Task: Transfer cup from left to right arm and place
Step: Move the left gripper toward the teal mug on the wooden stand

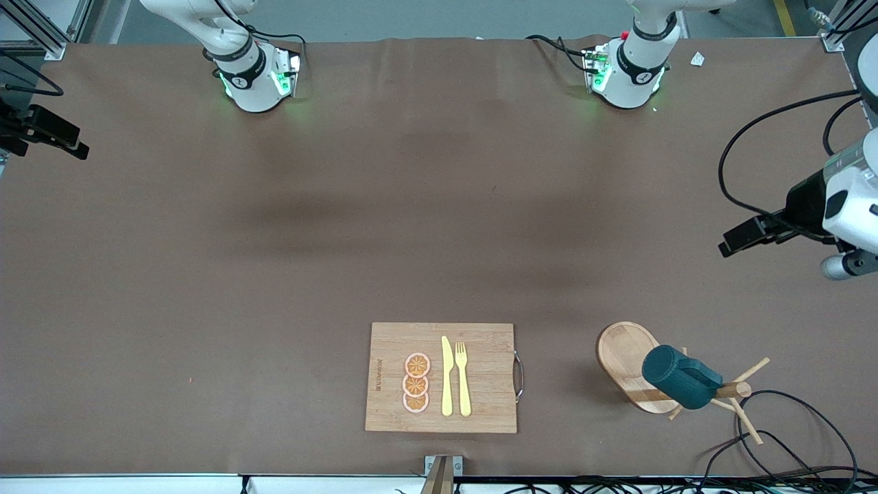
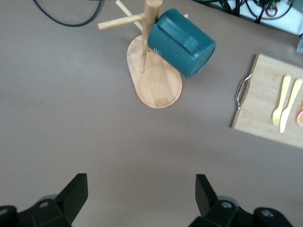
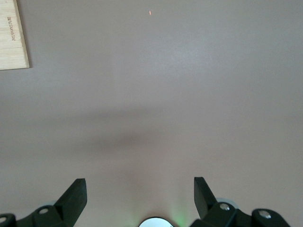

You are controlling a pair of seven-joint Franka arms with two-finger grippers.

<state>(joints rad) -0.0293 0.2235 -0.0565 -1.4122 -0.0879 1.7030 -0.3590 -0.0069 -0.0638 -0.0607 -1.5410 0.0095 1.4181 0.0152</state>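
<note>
The dark teal cup [image 1: 679,376] [image 2: 182,42] hangs tilted on a peg of a wooden mug tree [image 1: 623,353] [image 2: 156,82], near the front camera at the left arm's end of the table. My left gripper [image 2: 141,194] is high over bare table, well apart from the cup, open with nothing between its fingers. My right gripper [image 3: 140,196] hangs over the table close to its own arm's base, also open and empty. The left gripper's fingers show in the front view.
A wooden cutting board [image 1: 480,405] [image 2: 258,109] [image 3: 12,42] lies beside the mug tree toward the right arm's end, carrying a yellow knife [image 1: 446,377], a yellow fork [image 1: 463,377] and orange slices [image 1: 416,383]. Black cables [image 1: 789,439] trail by the mug tree.
</note>
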